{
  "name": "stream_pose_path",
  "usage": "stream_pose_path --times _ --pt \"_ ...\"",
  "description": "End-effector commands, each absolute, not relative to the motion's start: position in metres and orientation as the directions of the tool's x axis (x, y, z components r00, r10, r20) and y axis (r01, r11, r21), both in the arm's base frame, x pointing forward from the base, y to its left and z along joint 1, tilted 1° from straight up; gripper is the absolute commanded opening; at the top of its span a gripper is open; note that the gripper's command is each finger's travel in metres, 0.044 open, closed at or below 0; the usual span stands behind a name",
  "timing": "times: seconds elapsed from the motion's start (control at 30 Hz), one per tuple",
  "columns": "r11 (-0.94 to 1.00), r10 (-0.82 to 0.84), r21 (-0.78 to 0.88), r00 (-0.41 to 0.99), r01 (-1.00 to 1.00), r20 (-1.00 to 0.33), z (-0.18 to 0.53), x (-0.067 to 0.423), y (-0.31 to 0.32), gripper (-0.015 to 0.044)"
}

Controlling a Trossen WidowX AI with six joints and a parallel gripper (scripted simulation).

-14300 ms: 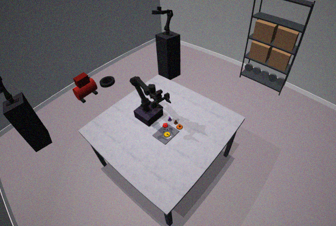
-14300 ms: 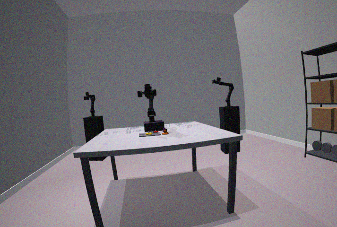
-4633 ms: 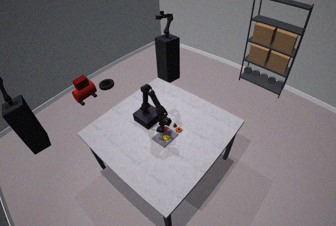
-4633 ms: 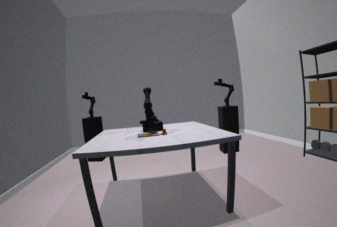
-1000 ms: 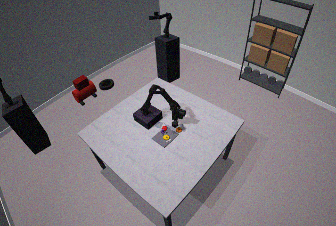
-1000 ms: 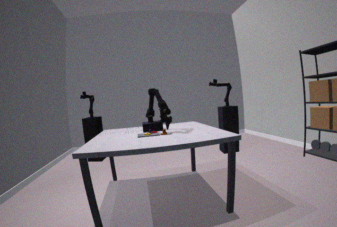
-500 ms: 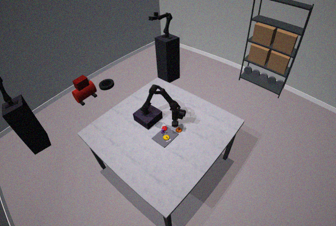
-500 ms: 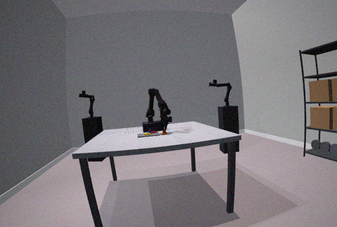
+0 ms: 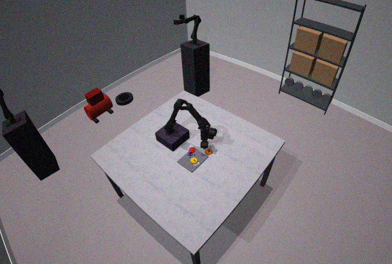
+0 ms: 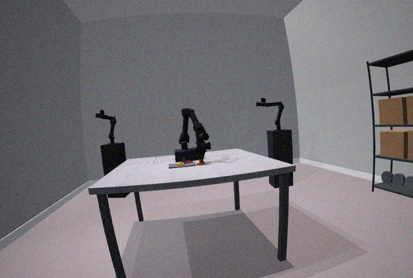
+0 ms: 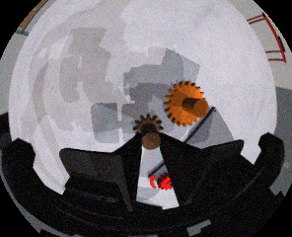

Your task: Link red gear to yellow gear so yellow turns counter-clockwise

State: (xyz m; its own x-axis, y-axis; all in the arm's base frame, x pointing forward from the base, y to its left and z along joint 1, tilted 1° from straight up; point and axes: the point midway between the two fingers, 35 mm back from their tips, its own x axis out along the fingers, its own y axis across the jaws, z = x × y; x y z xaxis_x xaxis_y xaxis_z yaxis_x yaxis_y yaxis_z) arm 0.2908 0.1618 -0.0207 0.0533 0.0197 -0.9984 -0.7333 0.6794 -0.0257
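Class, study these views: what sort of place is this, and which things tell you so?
Probably a robotics lab or workshop: a black jointed robot arm works at a pale marbled table, and a dark metal shelf rack holds brown boxes.

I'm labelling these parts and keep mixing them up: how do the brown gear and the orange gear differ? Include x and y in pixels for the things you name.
The brown gear point(image 11: 148, 123) is smaller than the orange gear point(image 9: 208, 152) point(image 11: 180, 105). The brown one's post is between the tool's fingers; the orange one's stands free. Both are toothed, with an upright post.
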Motion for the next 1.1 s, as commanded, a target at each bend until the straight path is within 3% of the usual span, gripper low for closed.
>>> stream_pose_path --times 0.0,1.07 --pt "0.69 0.036 -0.023 0.066 -0.724 -0.997 -0.01 0.295 0.164 0.0" --pt "0.668 0.011 -0.029 0.048 -0.744 -0.999 0.084 0.294 0.164 0.0"
